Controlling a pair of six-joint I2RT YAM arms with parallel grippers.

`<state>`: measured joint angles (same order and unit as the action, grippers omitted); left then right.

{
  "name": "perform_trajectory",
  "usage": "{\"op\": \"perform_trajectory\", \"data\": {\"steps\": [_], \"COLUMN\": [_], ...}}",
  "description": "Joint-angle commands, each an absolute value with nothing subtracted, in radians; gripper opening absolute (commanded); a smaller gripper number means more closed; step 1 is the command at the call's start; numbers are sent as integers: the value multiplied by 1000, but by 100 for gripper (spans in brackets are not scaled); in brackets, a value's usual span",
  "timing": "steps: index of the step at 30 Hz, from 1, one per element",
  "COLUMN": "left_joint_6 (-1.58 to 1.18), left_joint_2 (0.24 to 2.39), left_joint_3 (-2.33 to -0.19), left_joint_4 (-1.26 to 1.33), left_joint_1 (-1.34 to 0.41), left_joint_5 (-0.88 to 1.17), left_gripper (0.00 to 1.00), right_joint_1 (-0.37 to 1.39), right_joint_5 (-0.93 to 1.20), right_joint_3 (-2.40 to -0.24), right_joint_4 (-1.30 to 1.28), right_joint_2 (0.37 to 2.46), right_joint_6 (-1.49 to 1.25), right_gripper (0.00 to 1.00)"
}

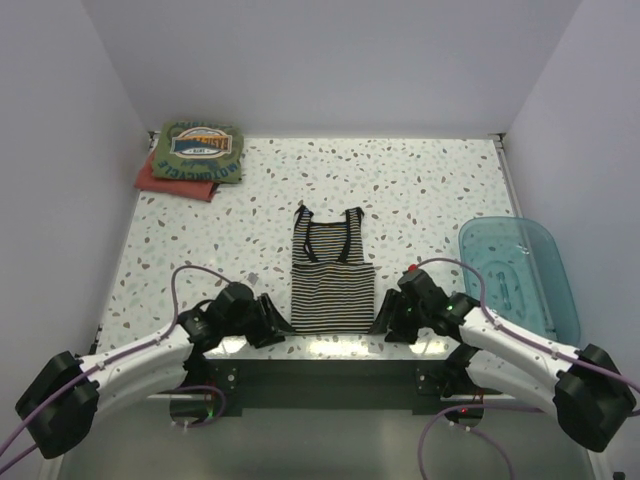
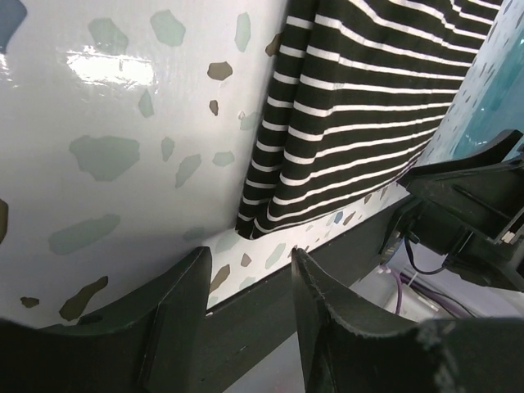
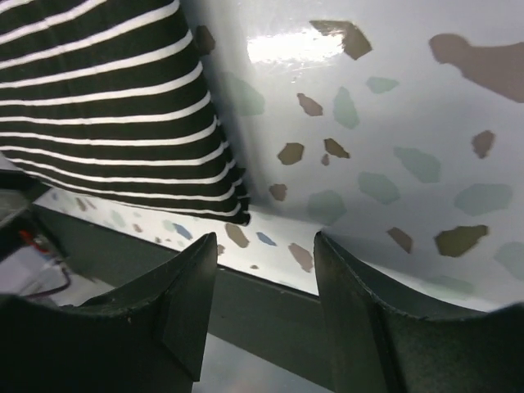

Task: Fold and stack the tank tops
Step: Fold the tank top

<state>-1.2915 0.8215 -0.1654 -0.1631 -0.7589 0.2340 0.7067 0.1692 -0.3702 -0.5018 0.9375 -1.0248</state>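
Striped top [image 1: 333, 282] flat btwn open L claw [image 1: 281, 328], R claw [image 1: 383, 322].

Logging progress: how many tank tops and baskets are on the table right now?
Tank tops: 3 (striped top, green top, red top under the green)
Basket: 1
Total: 4

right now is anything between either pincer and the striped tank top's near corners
Nothing visible. The left pincer and right pincer both stand open just off the near corners of the striped tank top, with only bare table edge between.
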Motion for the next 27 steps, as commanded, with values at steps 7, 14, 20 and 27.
{"op": "perform_trajectory", "data": {"steps": [7, 14, 20, 27], "left_joint_6": [-1338, -1327, -1322, -1266], "left_joint_2": [908, 963, 1006, 1037], "left_joint_3": [-150, -137, -117, -132], "left_joint_4": [-161, -98, -57, -38], "left_joint_1": [-782, -784, -784, -785], "left_joint_5": [186, 157, 130, 92], "left_gripper": [49, 46, 40, 34], "right_joint_1": [710, 712, 710, 710], "right_joint_5": [186, 153, 135, 89], "right_joint_3": [-229, -184, -164, -184], "right_joint_4": [-354, -293, -244, -253], "right_joint_2": [855, 865, 899, 934], "right_joint_6": [-1241, -1273, -1279, -1215], "right_gripper": [54, 46, 40, 25]}}
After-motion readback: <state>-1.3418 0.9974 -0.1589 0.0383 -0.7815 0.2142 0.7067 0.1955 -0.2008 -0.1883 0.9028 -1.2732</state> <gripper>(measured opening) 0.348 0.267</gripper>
